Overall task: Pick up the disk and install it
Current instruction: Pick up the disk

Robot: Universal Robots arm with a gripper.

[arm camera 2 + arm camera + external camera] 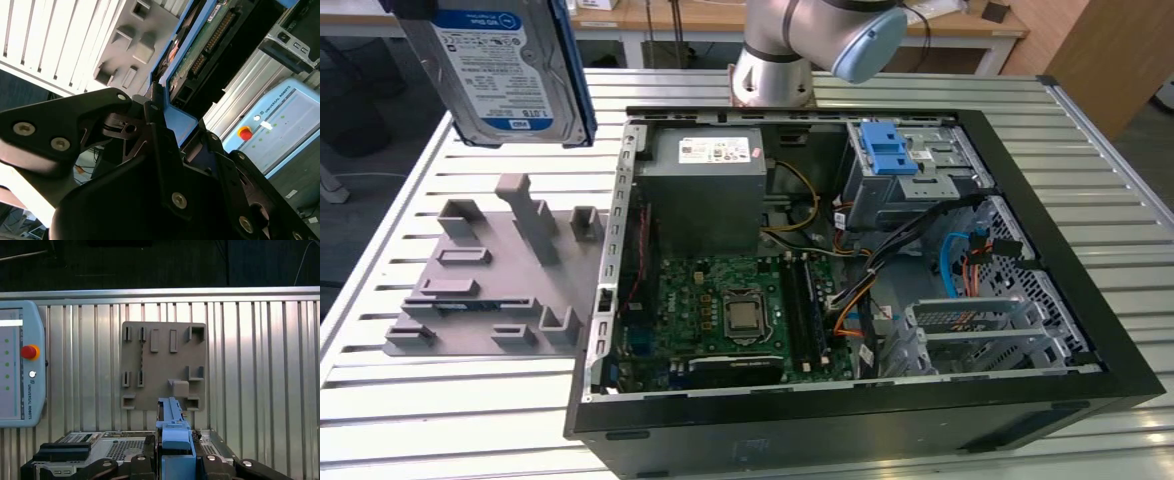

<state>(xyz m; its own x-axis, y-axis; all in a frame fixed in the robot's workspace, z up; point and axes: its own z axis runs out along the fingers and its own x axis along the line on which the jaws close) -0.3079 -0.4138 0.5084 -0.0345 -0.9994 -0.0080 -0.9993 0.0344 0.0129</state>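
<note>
Blue-framed, the disk [504,65] hangs at the exterior view's upper left. The gripper [176,119] is clamped on its carrier.

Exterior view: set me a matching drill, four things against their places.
1. silver hard disk in blue plastic carrier
2. grey plastic fixture plate with upright blocks
3. green motherboard
4. blue plastic latch

A. at the bottom of the open black computer case
B. flat on the slatted metal table, at the exterior view's left of the case
C. raised above the table, clamped in the black gripper
D. on the metal drive cage

Pairs: 1-C, 2-B, 3-A, 4-D
</note>
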